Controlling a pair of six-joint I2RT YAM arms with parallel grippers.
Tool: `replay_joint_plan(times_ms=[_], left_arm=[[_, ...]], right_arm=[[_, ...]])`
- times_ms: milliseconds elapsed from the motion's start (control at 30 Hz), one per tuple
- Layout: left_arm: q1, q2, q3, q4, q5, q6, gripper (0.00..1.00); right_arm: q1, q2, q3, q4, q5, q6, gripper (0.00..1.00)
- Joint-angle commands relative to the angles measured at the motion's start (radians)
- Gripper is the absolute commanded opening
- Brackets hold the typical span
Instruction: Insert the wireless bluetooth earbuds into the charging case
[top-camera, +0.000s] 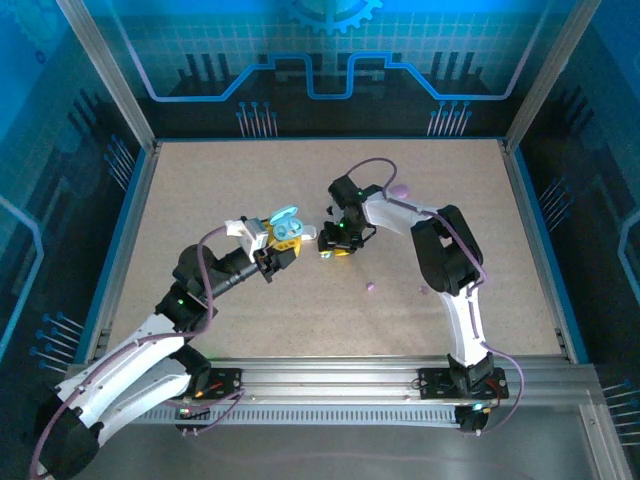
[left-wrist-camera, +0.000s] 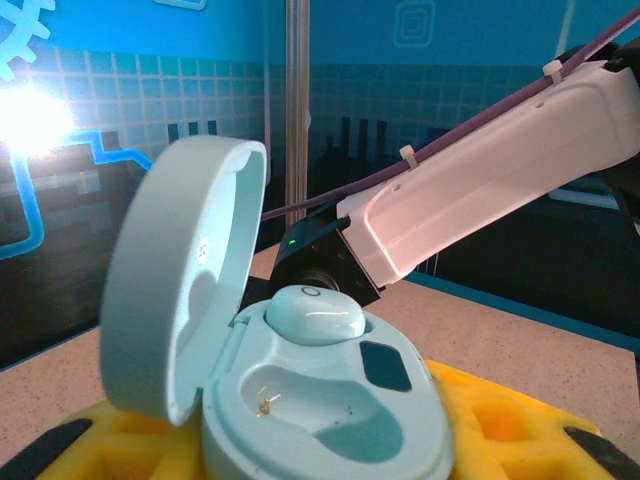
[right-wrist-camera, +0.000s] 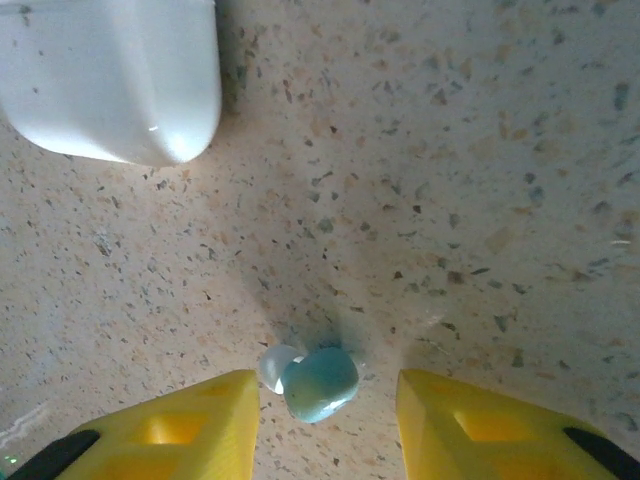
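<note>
Teal earbud (right-wrist-camera: 322, 385) lies white tip leftward between right pincer's (right-wrist-camera: 328, 425) parted jaws; left pincer (top-camera: 283, 243) grips open case (left-wrist-camera: 300, 405).

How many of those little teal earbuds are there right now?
2 teal earbuds. One sits in the open teal case held by the left gripper; the other lies on the table inside the open right gripper. Others may be hidden.

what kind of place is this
Probably a robot test cell: speckled beige tabletop fenced by aluminium frame posts, blue circuit-print wall panels, two white robot arms bolted to a metal rail.
</note>
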Motion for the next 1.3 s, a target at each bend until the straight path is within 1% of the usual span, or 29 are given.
replay_joint_plan(times_ms=[0, 267, 700, 867, 1000, 1100, 1233, 1267], left_arm=[[-0.007, -0.007, 0.017, 0.03, -0.003, 0.008, 0.33], [-0.007, -0.005, 0.018, 0.03, -0.004, 0.007, 0.33], [-0.005, -0.005, 0.019, 0.03, -0.004, 0.007, 0.34], [-0.006, -0.005, 0.018, 0.031, -0.003, 0.008, 0.33], [-0.006, -0.007, 0.015, 0.033, -0.006, 0.009, 0.34], [-0.006, -0.008, 0.014, 0.034, -0.006, 0.009, 0.34], [-0.006, -0.011, 0.01, 0.034, -0.011, 0.009, 0.34], [-0.005, -0.012, 0.01, 0.034, -0.012, 0.009, 0.34]], right_arm=[[0.014, 0.03, 0.021, -0.005, -0.025, 0.019, 0.41], [0.027, 0.054, 0.058, -0.012, -0.04, 0.006, 0.37], [0.051, 0.103, 0.166, -0.059, -0.046, -0.022, 0.36], [0.066, 0.13, 0.211, -0.085, -0.047, -0.03, 0.37], [0.074, 0.143, 0.241, -0.116, -0.019, -0.037, 0.38], [0.081, 0.155, 0.269, -0.15, 0.027, -0.037, 0.39], [0.097, 0.166, 0.312, -0.18, 0.044, -0.037, 0.39], [0.101, 0.195, 0.325, -0.188, 0.047, -0.037, 0.39]])
